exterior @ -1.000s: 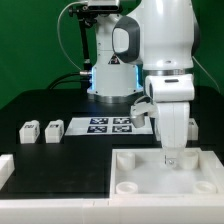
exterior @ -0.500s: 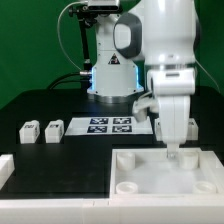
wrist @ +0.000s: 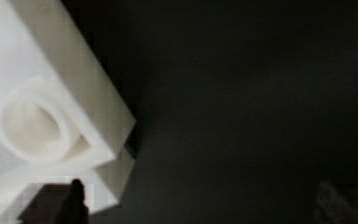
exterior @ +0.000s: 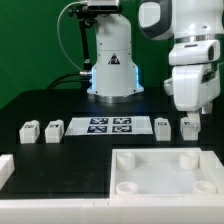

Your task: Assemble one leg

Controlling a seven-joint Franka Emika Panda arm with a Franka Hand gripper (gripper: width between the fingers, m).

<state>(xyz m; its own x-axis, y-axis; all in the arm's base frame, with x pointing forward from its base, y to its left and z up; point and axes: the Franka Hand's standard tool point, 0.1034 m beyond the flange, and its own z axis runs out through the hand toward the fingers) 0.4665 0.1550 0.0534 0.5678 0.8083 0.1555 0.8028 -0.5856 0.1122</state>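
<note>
The leg (exterior: pixel 188 127) stood on the black table (exterior: pixel 40 105) at the exterior view's right, just beside a twin block (exterior: pixel 162 126) and behind the white tray (exterior: pixel 165 154). The gripper (exterior: pixel 192 113) hung just above it, jaws spread, grasping nothing.

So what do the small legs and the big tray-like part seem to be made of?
The legs look like matte white plastic: uniform, opaque, no shine, with a flat black-and-white marker on one face, perhaps a sticker. The tray-like part looks the same: dull white, straight walls and round sockets. Moulded or printed, I cannot tell.
</note>
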